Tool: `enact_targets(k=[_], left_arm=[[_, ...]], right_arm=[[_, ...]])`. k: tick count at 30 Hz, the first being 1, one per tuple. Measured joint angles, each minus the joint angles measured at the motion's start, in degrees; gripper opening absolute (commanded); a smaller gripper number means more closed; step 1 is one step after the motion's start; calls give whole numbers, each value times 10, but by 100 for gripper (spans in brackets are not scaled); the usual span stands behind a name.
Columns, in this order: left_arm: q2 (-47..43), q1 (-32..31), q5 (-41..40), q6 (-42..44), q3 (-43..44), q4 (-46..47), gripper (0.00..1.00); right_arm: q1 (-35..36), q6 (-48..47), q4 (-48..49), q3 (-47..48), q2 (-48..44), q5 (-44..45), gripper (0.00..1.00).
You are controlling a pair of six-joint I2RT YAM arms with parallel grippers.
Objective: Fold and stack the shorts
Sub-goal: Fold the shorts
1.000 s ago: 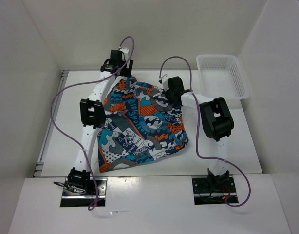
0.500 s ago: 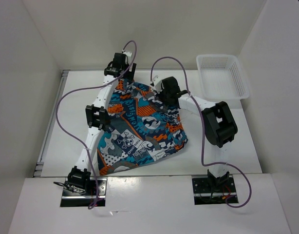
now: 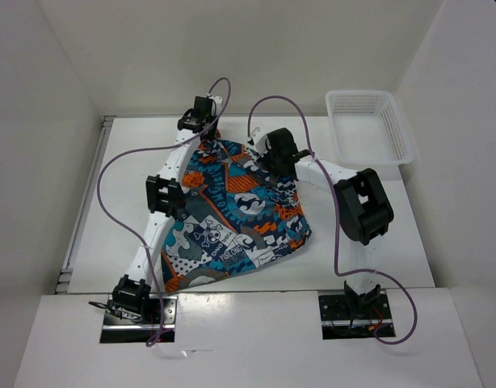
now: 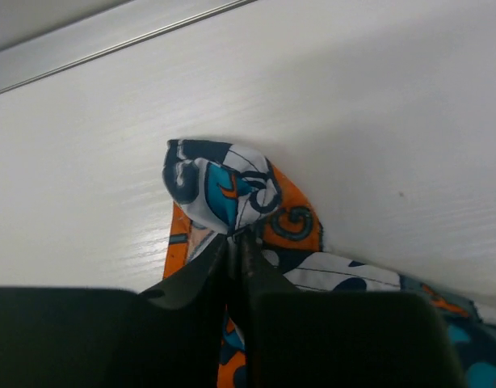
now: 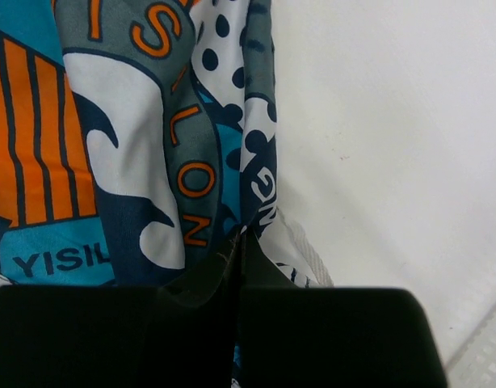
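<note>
Left gripper [image 4: 236,242] and right gripper [image 5: 238,238] each pinch the shorts [image 3: 232,210], which lie lengthwise near-to-far.

White table [image 3: 308,271] with patchwork shorts [image 3: 232,210] and white mesh basket [image 3: 371,155]

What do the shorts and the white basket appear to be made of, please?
The shorts look like thin, soft fabric, matte and printed: they crease and bunch into folds. The fibre cannot be told. The basket looks like white moulded plastic, probably smooth, with stiff mesh walls.
</note>
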Motion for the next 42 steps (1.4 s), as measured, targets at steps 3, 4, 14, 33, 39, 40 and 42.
enact_targets(k=[3,4,14,33,39,40,42], left_arm=[[14,-5,-10,0,24,-4,0],[14,-7,-15,0,25,-4,0],[-35,3,-23,0,25,-44,0],[-638,7,31,-1,-638,-173,0],[-766,-64,18,0,-863,-165,1],[-784,-64,16,0,-884,-159,5],[-822,-64,14,-1,-926,-152,14]], right_arm=[[0,-2,0,0,-1,1,0],[0,-2,-1,0,-2,1,0],[0,-24,14,-3,-24,51,0],[26,-121,-70,-84,-223,-32,0],[42,-168,-136,-120,-263,-55,0],[47,-176,-144,-126,-269,-57,0],[59,-193,-163,-135,-278,-66,0]])
